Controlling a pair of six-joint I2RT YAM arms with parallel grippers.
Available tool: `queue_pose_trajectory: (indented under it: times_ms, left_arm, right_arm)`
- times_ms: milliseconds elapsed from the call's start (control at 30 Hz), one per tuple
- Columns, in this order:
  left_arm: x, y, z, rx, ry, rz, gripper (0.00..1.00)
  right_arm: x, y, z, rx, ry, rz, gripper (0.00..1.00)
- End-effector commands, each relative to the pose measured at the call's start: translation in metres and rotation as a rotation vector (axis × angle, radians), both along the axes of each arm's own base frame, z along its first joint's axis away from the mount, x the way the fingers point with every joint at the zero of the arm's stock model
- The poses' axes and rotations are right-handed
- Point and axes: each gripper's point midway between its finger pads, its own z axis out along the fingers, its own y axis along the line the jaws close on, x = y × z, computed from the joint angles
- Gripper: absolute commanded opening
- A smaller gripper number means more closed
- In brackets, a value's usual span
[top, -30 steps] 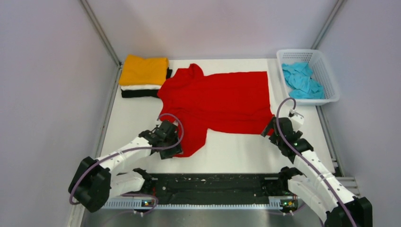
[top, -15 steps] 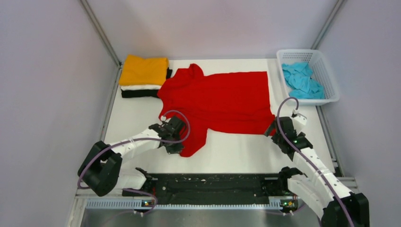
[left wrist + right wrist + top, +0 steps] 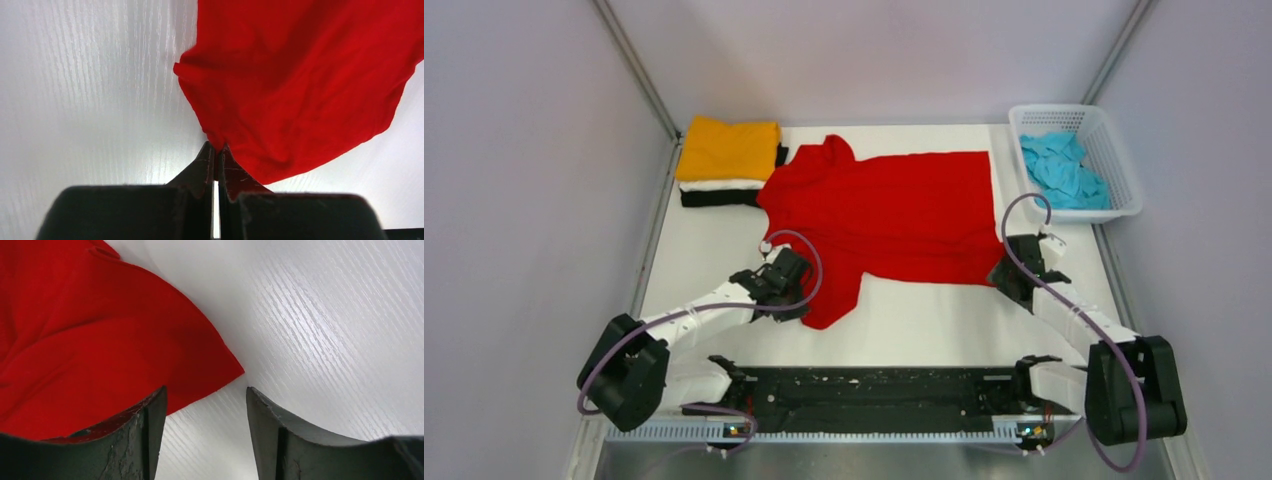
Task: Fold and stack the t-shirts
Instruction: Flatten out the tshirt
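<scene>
A bright red t-shirt (image 3: pixel 894 210) lies spread flat on the white table, one sleeve pointing toward me. My left gripper (image 3: pixel 801 306) is shut on that sleeve's left edge; in the left wrist view the closed fingertips (image 3: pixel 216 146) pinch a bit of red cloth (image 3: pixel 300 75). My right gripper (image 3: pixel 1004 274) sits low at the shirt's near right corner. Its jaws are open (image 3: pixel 205 390), and the corner of the red cloth (image 3: pixel 75 340) lies just ahead of the gap, partly under the left finger (image 3: pixel 150 415). Folded orange-yellow (image 3: pixel 729 148), white (image 3: pixel 722 184) and black (image 3: pixel 719 198) shirts are stacked at the back left.
A white lattice basket (image 3: pixel 1130 180) at the back right holds a crumpled light blue shirt (image 3: pixel 1064 170). Grey walls close in the table on the left, right and back. A black rail (image 3: pixel 874 385) runs along the near edge between the arm bases.
The left gripper has closed on the sleeve edge. The right arm has dropped low at the shirt's near right corner, its jaws narrower than before.
</scene>
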Motion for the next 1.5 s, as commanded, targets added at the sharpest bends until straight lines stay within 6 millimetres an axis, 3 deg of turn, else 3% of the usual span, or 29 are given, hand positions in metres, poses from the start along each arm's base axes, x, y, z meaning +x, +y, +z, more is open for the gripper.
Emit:
queue_pose_trajectory:
  times_ms: [0,267,333,433,533,600,700,800,967,1067,1100,1233,1333,1467]
  left_arm:
    - [0.013,-0.001,0.008,-0.007,-0.077,0.003,0.00]
    - [0.016,0.003,0.011,0.013,-0.095,0.016,0.00]
    - [0.017,0.006,0.013,0.022,-0.106,0.025,0.00]
    - [0.022,0.010,0.020,0.038,-0.136,0.039,0.00]
    - [0.031,0.013,0.040,0.052,-0.188,0.061,0.00]
    - [0.039,0.015,0.063,0.048,-0.249,0.073,0.00]
    - [0.052,0.024,0.113,0.042,-0.385,0.108,0.00]
    - [0.059,0.032,0.178,-0.007,-0.550,0.135,0.00]
    - [0.046,0.041,0.297,-0.173,-0.853,0.100,0.00]
    - [0.024,0.050,0.371,-0.273,-1.025,0.055,0.00]
    - [0.016,0.053,0.395,-0.293,-1.075,0.035,0.00]
    - [-0.018,0.066,0.485,-0.373,-1.252,-0.031,0.00]
    - [-0.054,0.081,0.558,-0.439,-1.409,-0.080,0.00]
    - [-0.099,0.086,0.625,-0.506,-1.564,-0.220,0.00]
  right_arm:
    - [0.011,0.004,-0.008,0.029,-0.006,0.001,0.54]
    - [0.019,0.009,-0.014,0.040,0.012,0.023,0.37]
    - [0.019,0.007,-0.013,0.024,0.011,0.024,0.29]
    - [0.023,0.007,-0.010,0.019,0.002,0.042,0.03]
    - [0.031,0.011,0.003,0.023,-0.037,0.083,0.00]
    - [0.037,0.012,0.023,0.012,-0.088,0.107,0.00]
    - [0.041,0.006,0.064,-0.030,-0.185,0.122,0.00]
    - [0.041,0.005,0.117,-0.044,-0.314,0.143,0.00]
    - [0.025,0.003,0.214,-0.059,-0.550,0.164,0.00]
    - [0.012,0.002,0.277,-0.071,-0.678,0.179,0.00]
    - [0.005,0.002,0.310,-0.072,-0.750,0.181,0.00]
    - [-0.027,0.002,0.402,-0.081,-0.953,0.203,0.00]
    - [-0.056,0.001,0.458,-0.096,-1.069,0.222,0.00]
    - [-0.099,0.009,0.526,-0.099,-1.224,0.300,0.00]
